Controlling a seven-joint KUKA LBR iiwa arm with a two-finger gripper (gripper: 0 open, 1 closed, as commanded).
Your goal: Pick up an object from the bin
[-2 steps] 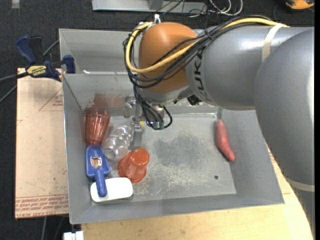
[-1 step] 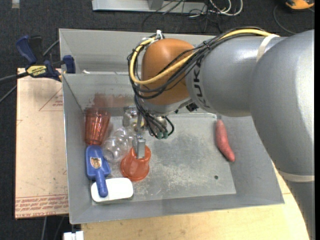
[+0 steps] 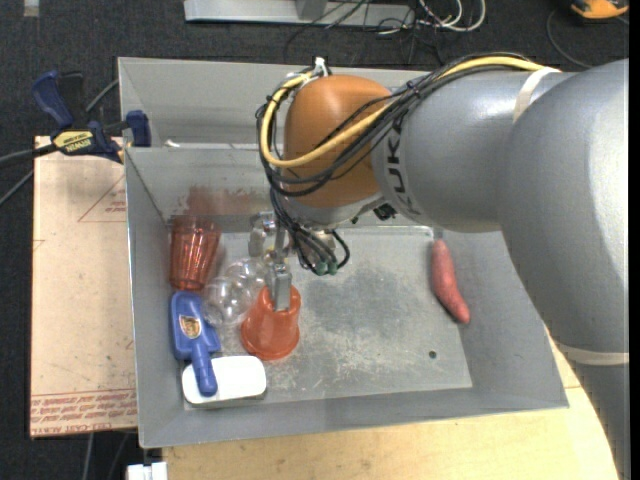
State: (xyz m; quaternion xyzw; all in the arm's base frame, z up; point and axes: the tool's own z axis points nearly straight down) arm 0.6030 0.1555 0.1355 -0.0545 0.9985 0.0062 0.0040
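The claw [image 3: 281, 296] dips its tip into the rim of an orange cup [image 3: 268, 336] that lies right under it; whether it is spread or pressed together I cannot tell. Just left of the claw lies a clear plastic piece [image 3: 232, 294], and beyond that a red cup [image 3: 193, 252]. Down to its left are a blue toy [image 3: 189, 330] and a white block [image 3: 238, 378]; a pink sausage [image 3: 449, 281] lies well off to its right

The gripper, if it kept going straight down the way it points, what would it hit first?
Probably the orange cup in the lower left of the bin; the gripper sits right at its rim. Depth is unclear from above, so it may be touching it now.
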